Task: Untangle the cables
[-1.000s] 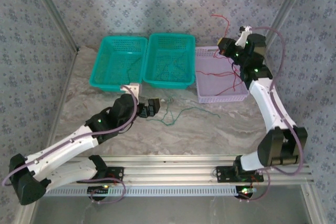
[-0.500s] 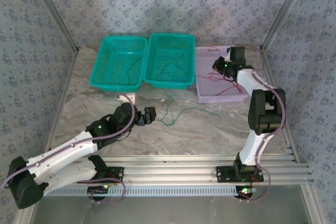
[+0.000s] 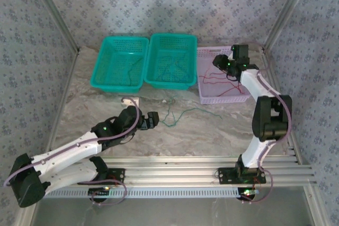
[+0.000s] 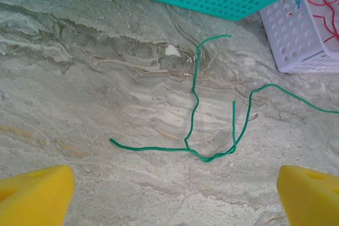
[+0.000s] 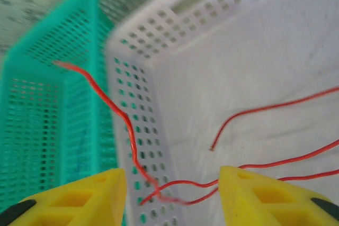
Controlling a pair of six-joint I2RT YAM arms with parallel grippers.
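Two green cables [image 4: 193,104] lie crossed on the marble table [image 3: 222,125], in front of the baskets. My left gripper [image 3: 151,120] hovers just left of them, open, its yellow fingertips [image 4: 32,194] wide apart with nothing between. Several red cables [image 3: 217,80] lie in the lavender basket [image 3: 225,99]. My right gripper [image 3: 220,64] hangs over that basket's left side, open. In the right wrist view, loose red cable [image 5: 127,130] runs across the gap between the yellow fingers [image 5: 249,194], and one strand rises over the basket wall. Thin wires [image 3: 170,70] lie in the middle teal basket.
Two teal baskets, left [image 3: 117,87] and middle [image 3: 168,84], stand side by side against the lavender one at the back. A small white chip [image 4: 172,51] lies on the table near the green cables. Wallpapered walls and metal posts close in the sides.
My right arm came down from above the back wall with a red cable, lowered into the lavender basket and opened. My left arm drew back toward the near edge.
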